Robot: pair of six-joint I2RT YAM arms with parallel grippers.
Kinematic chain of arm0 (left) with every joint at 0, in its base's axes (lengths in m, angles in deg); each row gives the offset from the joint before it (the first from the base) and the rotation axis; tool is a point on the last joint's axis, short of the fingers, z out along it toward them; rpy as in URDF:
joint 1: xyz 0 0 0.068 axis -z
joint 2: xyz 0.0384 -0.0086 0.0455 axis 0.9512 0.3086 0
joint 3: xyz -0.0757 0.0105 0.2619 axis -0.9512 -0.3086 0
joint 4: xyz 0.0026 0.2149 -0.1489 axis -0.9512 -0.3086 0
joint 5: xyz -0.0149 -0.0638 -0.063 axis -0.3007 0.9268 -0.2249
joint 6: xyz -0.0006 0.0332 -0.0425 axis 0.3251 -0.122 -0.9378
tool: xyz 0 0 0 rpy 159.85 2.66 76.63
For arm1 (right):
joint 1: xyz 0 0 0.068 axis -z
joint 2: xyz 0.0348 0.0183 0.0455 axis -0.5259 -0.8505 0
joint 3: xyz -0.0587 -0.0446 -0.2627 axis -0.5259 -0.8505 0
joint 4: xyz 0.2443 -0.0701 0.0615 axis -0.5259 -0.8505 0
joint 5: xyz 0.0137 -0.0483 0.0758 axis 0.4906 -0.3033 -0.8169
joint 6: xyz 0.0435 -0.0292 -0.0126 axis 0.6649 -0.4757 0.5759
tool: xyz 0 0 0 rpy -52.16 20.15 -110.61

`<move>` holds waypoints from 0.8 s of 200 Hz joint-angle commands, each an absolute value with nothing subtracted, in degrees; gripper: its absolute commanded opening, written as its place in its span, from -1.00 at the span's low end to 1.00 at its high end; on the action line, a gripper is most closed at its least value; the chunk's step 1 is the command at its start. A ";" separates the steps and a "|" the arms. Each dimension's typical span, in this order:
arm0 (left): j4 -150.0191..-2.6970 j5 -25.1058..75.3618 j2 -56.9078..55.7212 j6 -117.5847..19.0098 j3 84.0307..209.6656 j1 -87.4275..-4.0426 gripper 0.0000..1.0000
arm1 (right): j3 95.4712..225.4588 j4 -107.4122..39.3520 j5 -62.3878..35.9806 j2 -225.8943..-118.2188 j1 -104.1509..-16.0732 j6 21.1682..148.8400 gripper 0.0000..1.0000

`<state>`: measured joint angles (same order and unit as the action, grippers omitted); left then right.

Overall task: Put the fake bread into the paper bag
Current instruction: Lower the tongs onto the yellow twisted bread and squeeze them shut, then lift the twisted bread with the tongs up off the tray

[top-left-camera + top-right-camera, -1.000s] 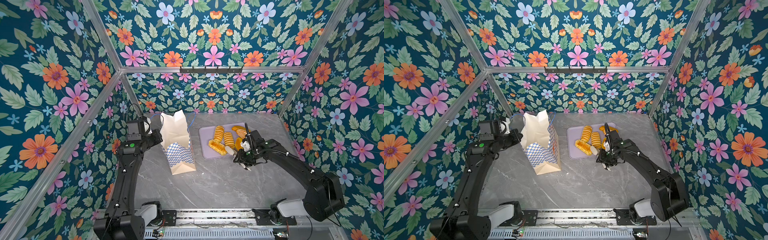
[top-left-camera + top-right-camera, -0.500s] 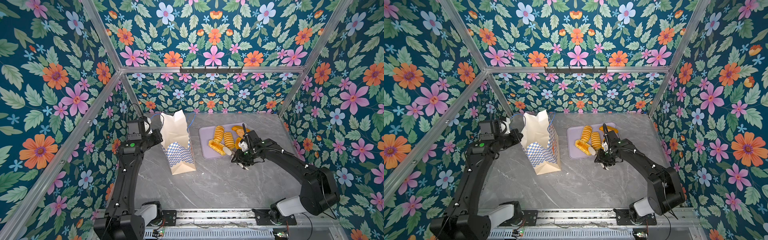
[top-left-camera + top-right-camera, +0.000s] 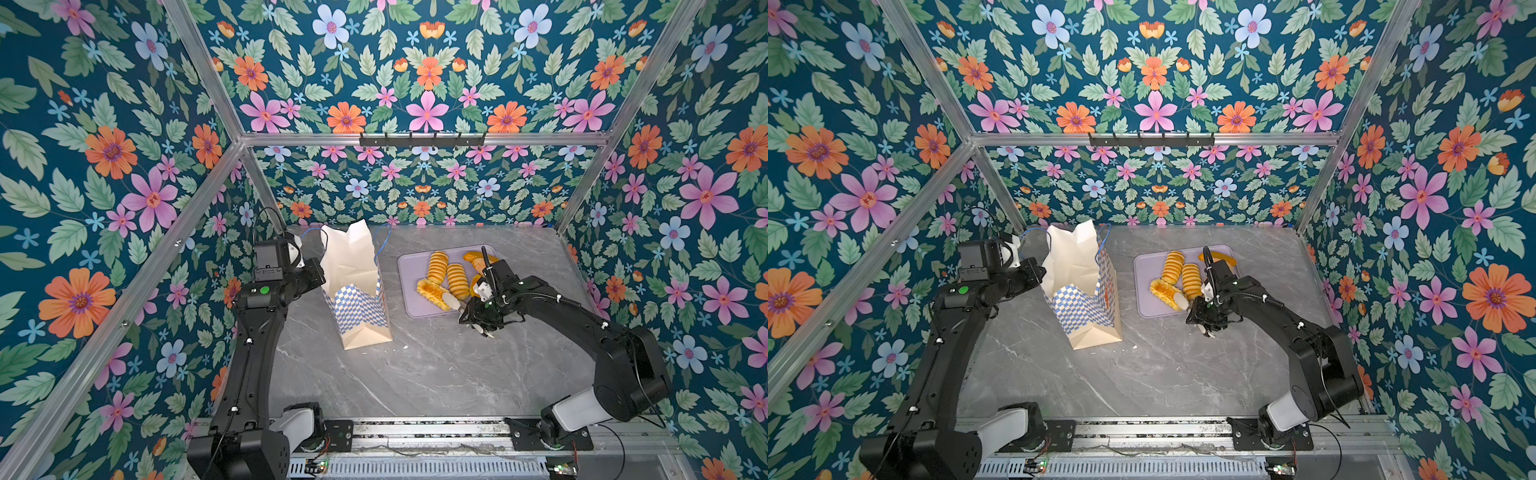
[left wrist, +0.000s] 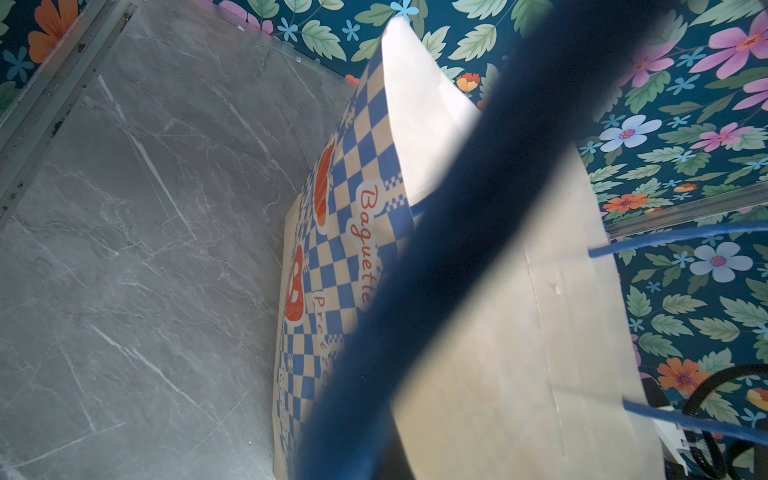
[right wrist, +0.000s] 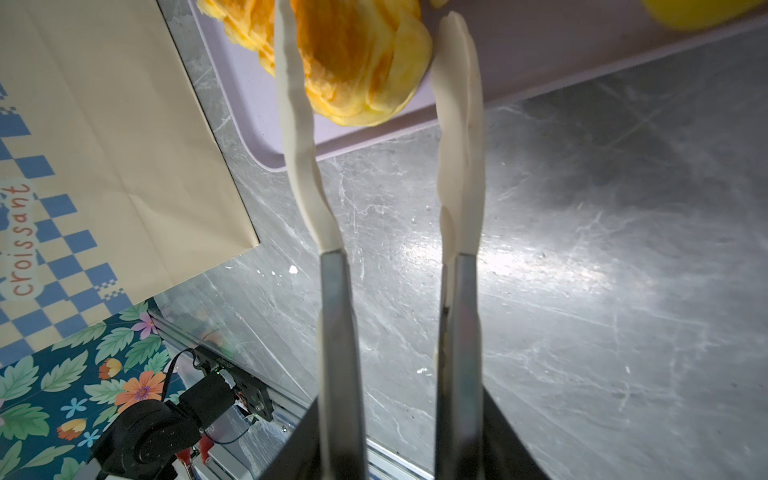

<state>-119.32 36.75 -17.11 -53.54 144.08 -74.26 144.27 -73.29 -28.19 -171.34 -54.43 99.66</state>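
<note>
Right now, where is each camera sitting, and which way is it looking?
Top views: high above the arms' bases, looking down at the table; left arm, right arm, bag and tray of bread show.
Left wrist: on the left arm, close against the bag, looking down its side to the table; no fingers show.
Right wrist: on the right arm, looking along its open fingers at bread on the tray.
Shared: every view shows the bag.

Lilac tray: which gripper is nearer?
Right. The right gripper is at the lilac tray, flanking a pastry; the left gripper is across the paper bag from it.
</note>
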 commanded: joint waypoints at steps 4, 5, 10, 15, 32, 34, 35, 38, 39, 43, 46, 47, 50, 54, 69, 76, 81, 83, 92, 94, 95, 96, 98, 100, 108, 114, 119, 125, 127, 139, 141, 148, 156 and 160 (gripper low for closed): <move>-119.29 36.50 -17.38 -53.51 144.19 -74.31 -0.99 | 144.95 -71.55 -29.43 -172.05 -54.46 100.09 -0.11; -119.32 36.50 -17.45 -53.51 144.15 -74.31 -0.99 | 145.02 -71.54 -29.43 -172.05 -54.43 100.13 -0.11; -119.34 36.47 -17.47 -53.56 144.12 -74.31 -0.99 | 145.04 -71.39 -29.51 -172.14 -54.42 100.09 -0.11; -119.34 36.46 -17.57 -53.53 144.04 -74.27 -0.99 | 145.00 -71.21 -29.59 -172.23 -54.49 100.13 -0.11; -119.43 36.39 -17.61 -53.52 144.07 -74.31 -0.99 | 145.05 -70.92 -29.69 -172.50 -54.49 100.18 -0.13; -119.43 36.41 -17.61 -53.51 144.03 -74.29 -0.99 | 145.11 -70.84 -29.69 -172.50 -54.47 100.18 -0.14; -119.43 36.36 -17.61 -53.56 144.02 -74.30 -0.99 | 145.11 -70.84 -29.69 -172.50 -54.47 100.18 -0.14; -119.43 36.38 -17.61 -53.57 144.02 -74.31 -0.99 | 145.07 -70.82 -29.69 -172.52 -54.49 100.23 -0.16; -119.43 36.40 -17.61 -53.54 144.02 -74.31 -0.99 | 145.03 -70.82 -29.69 -172.55 -54.49 100.25 -0.16; -119.43 36.41 -17.69 -53.52 144.02 -74.31 -0.99 | 145.00 -70.75 -29.76 -172.58 -54.46 100.26 -0.18; -119.43 36.38 -17.63 -53.51 144.02 -74.31 -0.99 | 145.04 -70.74 -29.74 -172.54 -54.47 100.26 -0.19; -119.43 36.39 -17.66 -53.51 144.06 -74.31 -0.99 | 145.02 -70.74 -29.71 -172.52 -54.48 100.26 -0.20; -119.43 36.39 -17.69 -53.51 144.07 -74.29 -0.99 | 145.04 -70.75 -29.70 -172.50 -54.47 100.31 -0.22; -119.44 36.44 -17.69 -53.51 144.15 -74.31 -0.99 | 144.92 -70.70 -29.69 -172.50 -54.43 100.27 -0.23; -119.51 36.36 -17.71 -53.58 144.18 -74.30 -0.99 | 144.75 -70.66 -29.61 -172.20 -54.49 100.27 -0.33; -119.51 36.39 -17.81 -53.60 144.17 -74.29 -0.99 | 144.65 -70.78 -29.52 -172.06 -54.47 100.29 -0.37; -119.51 36.33 -17.80 -53.55 144.18 -74.31 -0.98 | 144.64 -70.82 -29.44 -171.98 -54.49 100.26 -0.38; -119.47 36.28 -17.85 -53.56 144.12 -74.31 -0.99 | 144.69 -70.89 -29.39 -171.91 -54.49 100.26 -0.39; -119.34 36.30 -17.94 -53.57 143.88 -74.31 -0.99 | 144.56 -71.08 -29.18 -171.55 -54.42 100.29 -0.42; -119.29 36.29 -17.91 -53.57 143.83 -74.31 -0.99 | 144.56 -71.09 -29.13 -171.49 -54.45 100.27 -0.43; -119.27 36.31 -17.94 -53.58 143.79 -74.31 -0.99 | 144.56 -71.09 -29.10 -171.42 -54.47 100.27 -0.43; -119.26 36.27 -17.90 -53.59 143.77 -74.31 -0.99 | 144.56 -71.13 -29.09 -171.39 -54.44 100.27 -0.44; -119.25 36.24 -17.90 -53.60 143.69 -74.31 -0.99 | 144.49 -71.17 -29.04 -171.24 -54.49 100.31 -0.45; -119.21 36.26 -17.95 -53.60 143.65 -74.31 -0.99 | 144.48 -71.18 -29.01 -171.21 -54.49 100.29 -0.45; -119.16 36.35 -17.82 -53.60 143.50 -74.31 -0.99 | 144.47 -71.35 -28.84 -170.81 -54.49 100.26 -0.49; -119.09 36.35 -17.79 -53.62 143.45 -74.29 -0.99 | 144.38 -71.46 -28.73 -170.51 -54.49 100.26 -0.52; -119.07 36.43 -17.86 -53.61 143.40 -74.29 -0.99 | 144.35 -71.53 -28.61 -170.20 -54.49 100.31 -0.53; -119.07 36.46 -17.87 -53.64 143.40 -74.30 -0.99 | 144.30 -71.69 -28.47 -169.84 -54.49 100.26 -0.54; -119.07 36.47 -17.87 -53.61 143.47 -74.31 -0.99 | 144.22 -71.75 -28.39 -169.67 -54.49 100.26 -0.55; -119.07 36.41 -17.80 -53.69 143.67 -74.31 -0.99 | 144.21 -72.04 -28.29 -169.05 -54.45 100.35 -0.56; -119.07 36.34 -17.85 -53.71 143.73 -74.31 -0.98 | 144.21 -72.05 -28.29 -168.95 -54.46 100.35 -0.56; -119.07 36.37 -17.92 -53.75 143.88 -74.31 -0.98 | 144.21 -72.27 -28.20 -168.60 -54.47 100.35 -0.57; -119.07 36.36 -17.84 -53.78 144.02 -74.31 -0.96 | 144.21 -72.40 -28.20 -168.17 -54.48 100.36 -0.57; -119.07 36.38 -17.89 -53.85 144.13 -74.33 -0.94 | 144.21 -72.56 -28.12 -168.01 -54.49 100.35 -0.57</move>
